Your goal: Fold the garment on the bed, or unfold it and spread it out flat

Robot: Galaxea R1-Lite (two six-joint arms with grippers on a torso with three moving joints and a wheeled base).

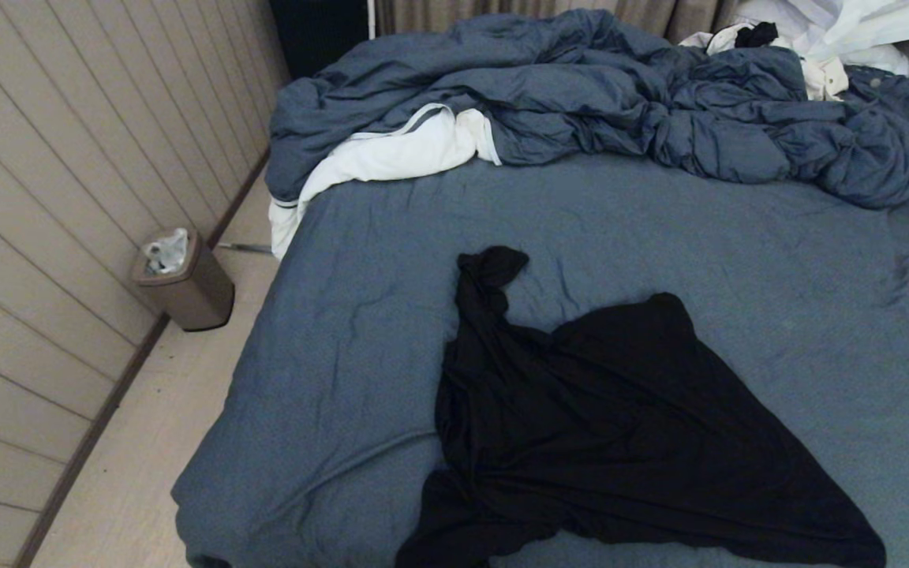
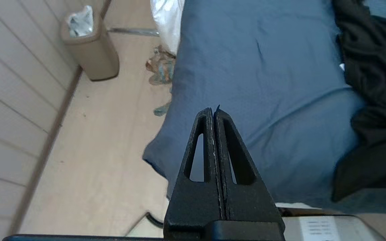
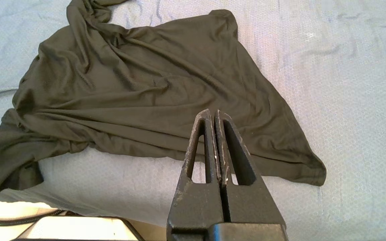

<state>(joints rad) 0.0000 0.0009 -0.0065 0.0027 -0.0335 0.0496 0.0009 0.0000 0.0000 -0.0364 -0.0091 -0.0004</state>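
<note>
Standing against the panelled wall (image 1: 68, 197) at far left, a small tan bin (image 1: 186, 288) with crumpled plastic in its top sits on the pale floor (image 1: 155, 426); just beside it begins the bed (image 1: 360, 339), its slate-blue sheet wrinkled and reaching across to the right edge of the head view. Heaped along the far side of the bed lies a puffy blue-grey duvet (image 1: 604, 102), with a white cloth (image 1: 391, 154) spilling from under its left end; more white fabric (image 1: 841, 35) is piled at the far right corner. Lying on the near half of the bed, right of centre, the black T-shirt (image 1: 620, 426) is crumpled into a rough triangle (no print shows on its upper face); one twisted end (image 1: 494, 268) points toward the duvet, another part hangs over the near edge, and a long corner trails to the right. Neither arm appears in the head view; the left gripper (image 2: 214, 112) hangs over the left near corner of the bed, fingers pressed together and holding nothing; the right gripper (image 3: 213, 113) hangs above the T-shirt's near hem, fingers likewise together and empty.
</note>
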